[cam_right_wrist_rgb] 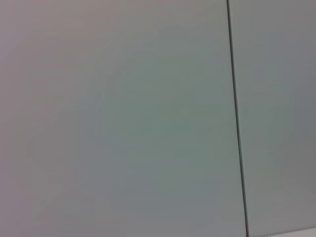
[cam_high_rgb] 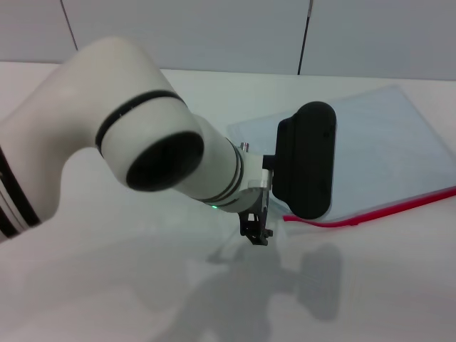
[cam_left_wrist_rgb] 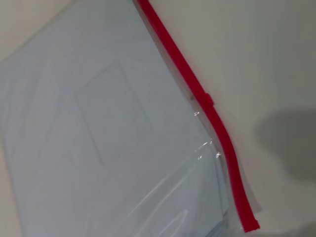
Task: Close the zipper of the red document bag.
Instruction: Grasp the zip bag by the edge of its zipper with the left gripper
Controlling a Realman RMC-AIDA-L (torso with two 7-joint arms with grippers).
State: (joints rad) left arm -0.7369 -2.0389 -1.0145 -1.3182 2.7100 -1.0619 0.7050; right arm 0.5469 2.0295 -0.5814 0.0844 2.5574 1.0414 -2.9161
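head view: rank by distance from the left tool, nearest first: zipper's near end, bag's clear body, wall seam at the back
1. zipper near end: just beside the left tool, toward the robot's right.
2. red document bag body: farther right and back.
3. wall seam: behind the table, farthest.

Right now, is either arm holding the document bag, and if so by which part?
No, neither arm is. The left gripper hangs near the zipper end of the red document bag, but no hold shows. The right arm is out of sight.

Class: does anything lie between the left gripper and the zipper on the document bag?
Nothing visible does. The left gripper hangs beside the bag's near corner, and the zipper lies uncovered along the red document bag.
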